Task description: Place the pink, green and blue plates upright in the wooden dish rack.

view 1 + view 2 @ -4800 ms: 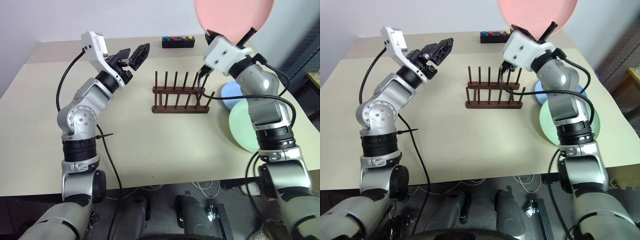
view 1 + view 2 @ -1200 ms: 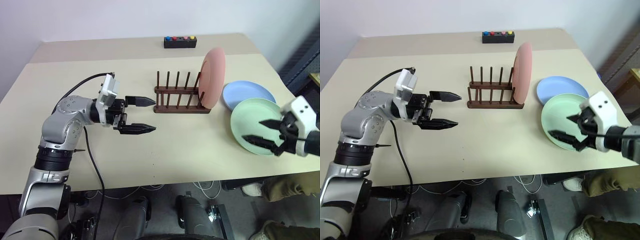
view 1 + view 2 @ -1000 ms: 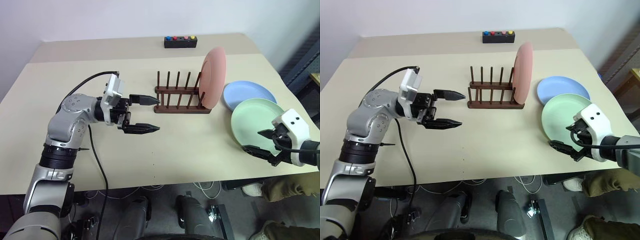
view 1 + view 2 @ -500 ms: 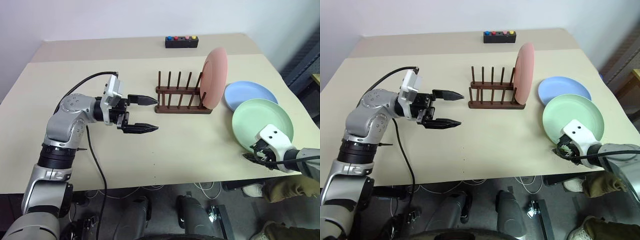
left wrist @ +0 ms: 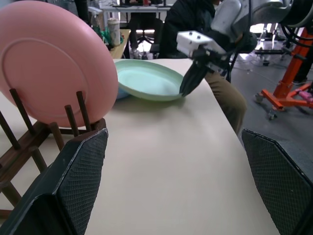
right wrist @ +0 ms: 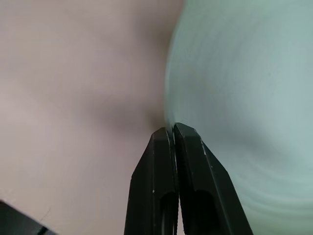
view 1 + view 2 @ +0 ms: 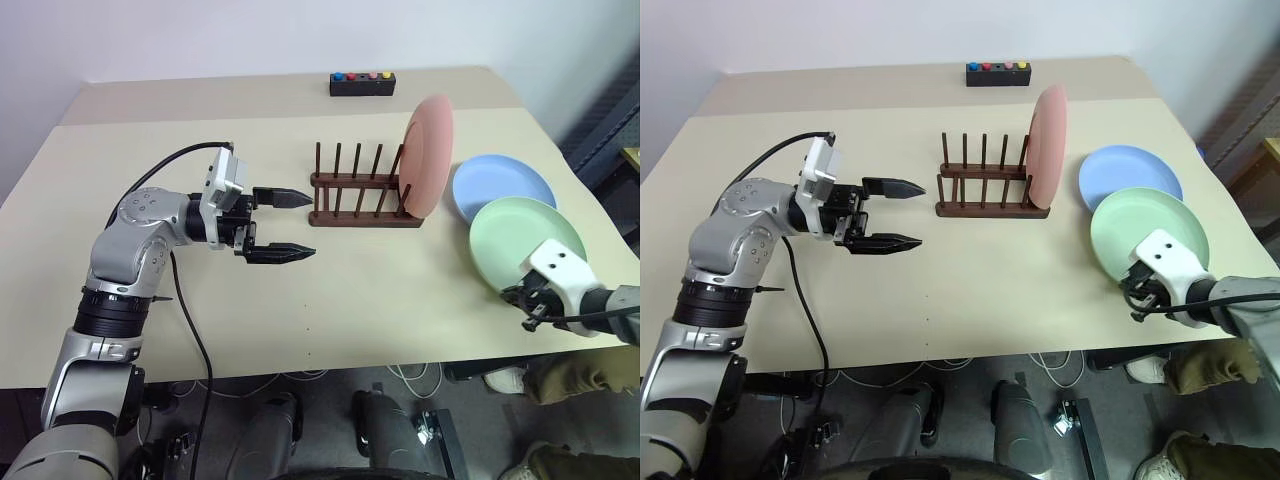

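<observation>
Robotics lab: orange equipment stand [image 5: 288, 73], button box [image 7: 360, 83] on test table [image 7: 330, 300].

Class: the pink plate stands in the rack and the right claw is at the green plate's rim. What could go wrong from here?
1. The right claw is shut at the green plate rim; a thin edge grip might slip on lifting.
2. The green plate overlaps the blue plate, so lifting may drag it.
3. Slotting could knock the pink plate in the wooden rack.

Table [image 7: 350, 300] bears rack [image 7: 362, 205], plates [image 7: 527, 241], button box [image 7: 362, 84].
</observation>
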Controlling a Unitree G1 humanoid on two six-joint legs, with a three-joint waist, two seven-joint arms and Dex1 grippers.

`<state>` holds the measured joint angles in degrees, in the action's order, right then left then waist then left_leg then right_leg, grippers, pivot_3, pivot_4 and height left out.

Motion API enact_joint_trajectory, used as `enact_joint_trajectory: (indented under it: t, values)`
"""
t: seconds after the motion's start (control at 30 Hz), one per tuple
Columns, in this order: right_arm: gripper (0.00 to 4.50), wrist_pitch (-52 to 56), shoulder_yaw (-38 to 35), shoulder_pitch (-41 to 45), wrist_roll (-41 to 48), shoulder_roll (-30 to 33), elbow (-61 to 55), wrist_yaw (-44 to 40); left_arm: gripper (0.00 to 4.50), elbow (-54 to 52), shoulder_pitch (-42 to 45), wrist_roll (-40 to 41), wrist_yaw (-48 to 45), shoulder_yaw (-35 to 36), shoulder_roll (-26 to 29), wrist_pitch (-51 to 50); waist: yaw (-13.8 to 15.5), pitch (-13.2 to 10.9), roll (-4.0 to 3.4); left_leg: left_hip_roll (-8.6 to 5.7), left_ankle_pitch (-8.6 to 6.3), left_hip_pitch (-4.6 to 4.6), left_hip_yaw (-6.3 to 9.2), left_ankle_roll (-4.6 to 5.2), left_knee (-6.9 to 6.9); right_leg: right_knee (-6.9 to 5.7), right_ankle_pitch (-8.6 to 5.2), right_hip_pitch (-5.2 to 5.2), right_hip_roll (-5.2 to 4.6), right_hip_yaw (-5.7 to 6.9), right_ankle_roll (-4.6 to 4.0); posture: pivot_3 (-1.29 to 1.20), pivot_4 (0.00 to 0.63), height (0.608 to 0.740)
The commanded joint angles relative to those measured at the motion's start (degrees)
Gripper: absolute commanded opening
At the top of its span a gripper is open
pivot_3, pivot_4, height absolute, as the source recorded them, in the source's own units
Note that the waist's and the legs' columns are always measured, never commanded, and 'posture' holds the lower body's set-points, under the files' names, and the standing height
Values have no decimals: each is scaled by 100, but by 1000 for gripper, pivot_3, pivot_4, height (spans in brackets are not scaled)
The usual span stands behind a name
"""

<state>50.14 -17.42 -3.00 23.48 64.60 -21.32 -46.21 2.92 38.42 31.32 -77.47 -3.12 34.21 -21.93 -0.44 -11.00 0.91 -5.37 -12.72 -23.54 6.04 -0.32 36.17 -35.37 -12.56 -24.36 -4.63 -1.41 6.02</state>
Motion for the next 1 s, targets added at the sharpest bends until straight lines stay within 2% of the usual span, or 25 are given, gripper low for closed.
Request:
enact_joint_trajectory:
  t: [0.03,0.27,0.4,0.57,0.67,0.8,0.9,1.0]
  values:
    - [10,138,-560,287,222,134,-154,-167,4500,-27,126,48,4,151,-6,84,-6,0,0,0,0,1,0,0,0,-1,0,0,0,0,0,0,150,740]
    - [10,293,-1051,1003,491,279,10,-371,4500,-32,138,247,-79,203,21,-156,-1,0,-1,0,0,1,0,0,-1,-1,0,0,-1,0,0,0,150,740]
    - [10,-94,-1033,1996,279,267,778,70,4500,14,182,205,22,275,13,-93,-13,-2,-4,-1,0,1,-3,0,2,0,0,0,-2,-1,-1,0,150,740]
    - [10,-56,-1190,3601,770,-502,1465,805,4500,35,171,173,68,315,4,-65,-39,-1,-8,2,0,4,-7,-1,-6,-3,1,-3,-1,-4,-2,0,150,740]
    - [10,299,-1723,4806,1731,-1417,1717,1460,4500,80,173,212,173,444,-6,-69,-49,-1,-8,3,0,3,-6,-1,-6,-5,1,-5,0,-4,-2,0,150,740]
    - [10,275,-2117,6115,2706,-2251,1903,2071,4500,353,242,277,236,733,167,-81,-33,-5,-20,2,1,2,-9,-2,-7,-16,6,-15,0,-11,-5,0,150,740]
    - [10,409,-2308,6747,3535,-2671,2030,2469,4500,568,216,176,119,813,392,11,-30,-5,-20,2,1,1,-7,-2,-15,-24,6,-22,0,-8,-5,0,150,740]
    - [10,489,-2026,6784,3992,-3017,1843,2474,4500,695,189,80,154,856,507,146,-17,-1,-14,1,1,1,-4,-2,-15,-21,5,-19,-1,-7,-6,0,150,740]
